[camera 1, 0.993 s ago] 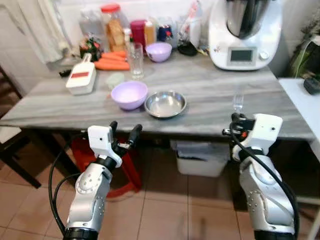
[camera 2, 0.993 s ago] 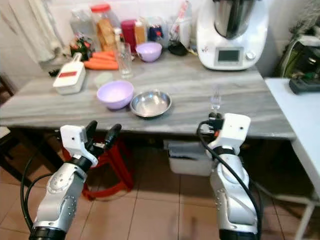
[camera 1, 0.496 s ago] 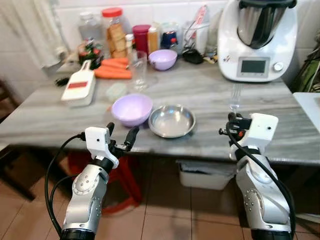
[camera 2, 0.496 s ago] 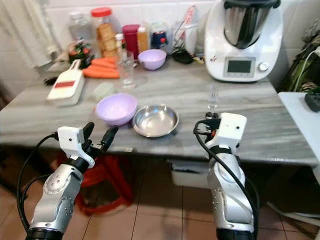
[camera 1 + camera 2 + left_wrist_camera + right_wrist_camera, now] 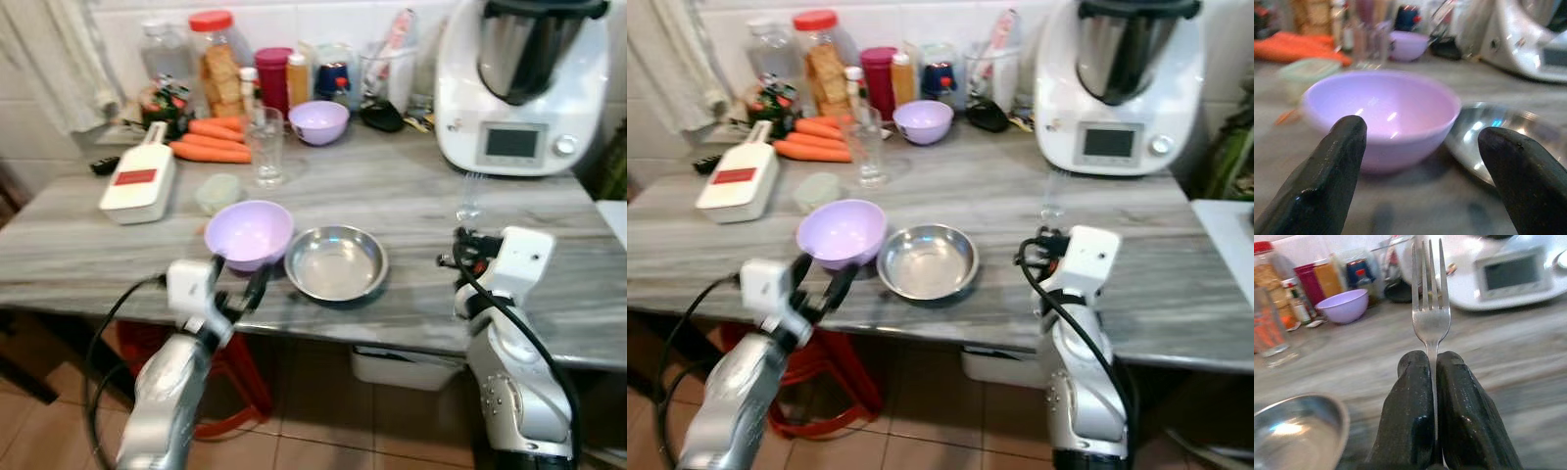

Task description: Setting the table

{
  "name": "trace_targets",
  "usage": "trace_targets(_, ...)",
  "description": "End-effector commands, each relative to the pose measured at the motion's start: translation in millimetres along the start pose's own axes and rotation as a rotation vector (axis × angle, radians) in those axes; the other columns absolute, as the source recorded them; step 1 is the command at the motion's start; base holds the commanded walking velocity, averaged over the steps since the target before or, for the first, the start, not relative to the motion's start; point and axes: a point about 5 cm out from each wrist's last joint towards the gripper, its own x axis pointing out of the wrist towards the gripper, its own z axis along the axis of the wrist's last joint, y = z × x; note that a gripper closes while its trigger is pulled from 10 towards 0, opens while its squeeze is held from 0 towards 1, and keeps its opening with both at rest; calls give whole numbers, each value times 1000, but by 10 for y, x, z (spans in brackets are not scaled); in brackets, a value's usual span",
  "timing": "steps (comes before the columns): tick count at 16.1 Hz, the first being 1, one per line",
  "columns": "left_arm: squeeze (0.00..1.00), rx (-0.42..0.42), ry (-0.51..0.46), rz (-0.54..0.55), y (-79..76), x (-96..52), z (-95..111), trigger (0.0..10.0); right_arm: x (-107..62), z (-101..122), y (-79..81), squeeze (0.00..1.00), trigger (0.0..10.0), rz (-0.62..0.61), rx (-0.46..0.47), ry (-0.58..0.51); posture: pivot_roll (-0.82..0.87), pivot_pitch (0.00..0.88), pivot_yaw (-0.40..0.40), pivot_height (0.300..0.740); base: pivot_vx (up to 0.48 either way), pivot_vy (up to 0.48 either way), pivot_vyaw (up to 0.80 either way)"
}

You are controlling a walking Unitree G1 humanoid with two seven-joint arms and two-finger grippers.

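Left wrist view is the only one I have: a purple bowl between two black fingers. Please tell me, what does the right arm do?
Observer: The right end effector is shut on a fork, tines pointing forward.
Operator: Is the fork above the table?
Observer: Yes, over the front part of the grey table, to the right of the steel bowl.
Operator: What stands behind my purple bowl?
Observer: An empty glass, then a second purple bowl near the wall.
Operator: And my end effector?
Observer: The left end effector is open, just before the near purple bowl.
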Motion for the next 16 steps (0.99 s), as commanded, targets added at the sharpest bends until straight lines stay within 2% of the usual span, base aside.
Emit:
trace_targets(1,0,9,-2,-46,-23,-41,29,10000,26,-40,-62,0,10000,-32,-4,39,-68,22,64,740,0,0,0)
trace_targets(7,0,-2,32,-167,-46,-155,3,10000,75,-194,-110,0,10000,-56,-2,147,-63,25,56,740,0,0,0)
trace_targets(9,0,-9,45,-204,-66,-171,-17,10000,132,-316,-121,0,10000,-55,-19,212,-63,25,57,740,0,0,0)
trace_targets(13,0,1,58,-293,-180,-202,-28,10000,280,-332,-42,0,10000,-54,34,227,-60,29,62,740,0,0,0)
trace_targets(16,0,-6,62,-302,-191,-216,-27,10000,346,-383,2,0,10000,-63,78,256,-57,34,59,740,0,0,0)
